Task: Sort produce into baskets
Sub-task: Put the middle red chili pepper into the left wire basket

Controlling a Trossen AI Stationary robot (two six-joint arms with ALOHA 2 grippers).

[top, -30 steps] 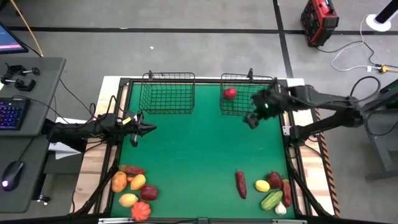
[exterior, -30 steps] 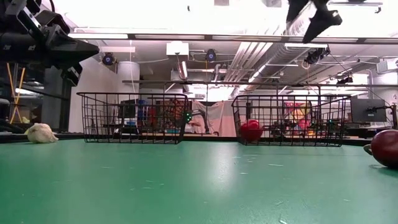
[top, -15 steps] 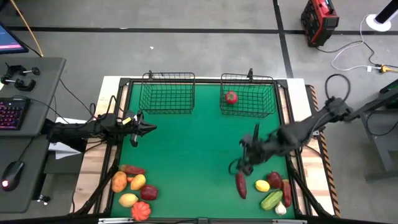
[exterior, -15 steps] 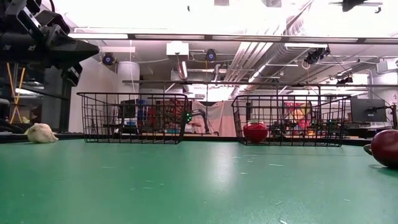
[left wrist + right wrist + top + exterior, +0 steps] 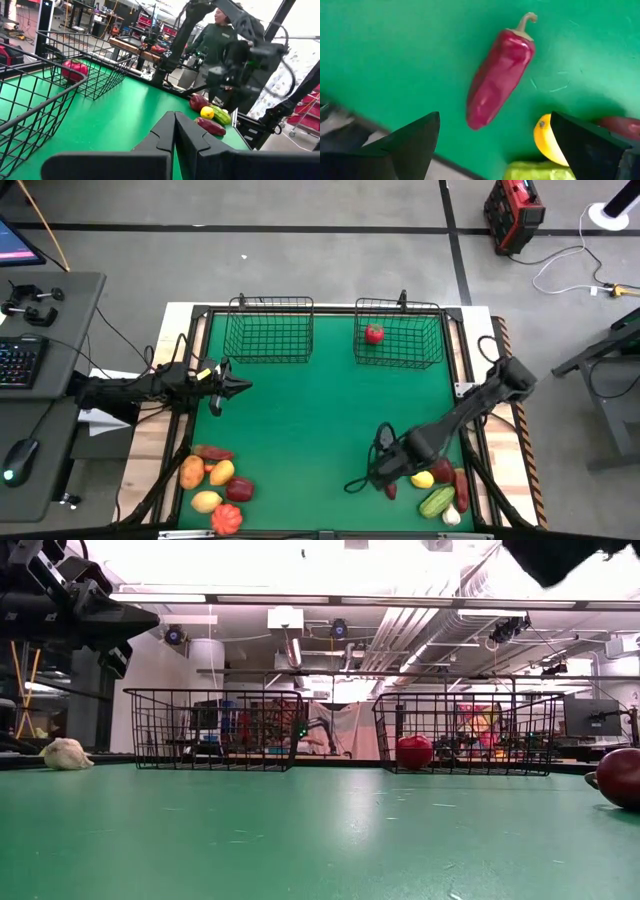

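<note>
My right gripper (image 5: 383, 476) is open and hangs low over a dark red pepper (image 5: 500, 70) at the table's near right; the pepper lies flat on the green mat ahead of the fingers, untouched. Beside it lie a yellow piece (image 5: 547, 145), a green one (image 5: 436, 502) and maroon ones (image 5: 441, 469). A red round fruit (image 5: 374, 333) sits in the right basket (image 5: 425, 350). The left basket (image 5: 268, 340) holds nothing that I can see. My left gripper (image 5: 240, 387) is shut and empty at the table's left, above the mat.
A second heap of produce (image 5: 215, 485), orange, yellow and red, lies at the near left corner. Both baskets stand along the far edge. The middle of the green mat (image 5: 320, 410) is bare. A person (image 5: 220, 30) stands beyond the table's right side.
My right gripper has swung from beside the right basket toward the table's near edge and come down over the dark red pepper. The red fruit in the right basket has rolled a little toward the right.
</note>
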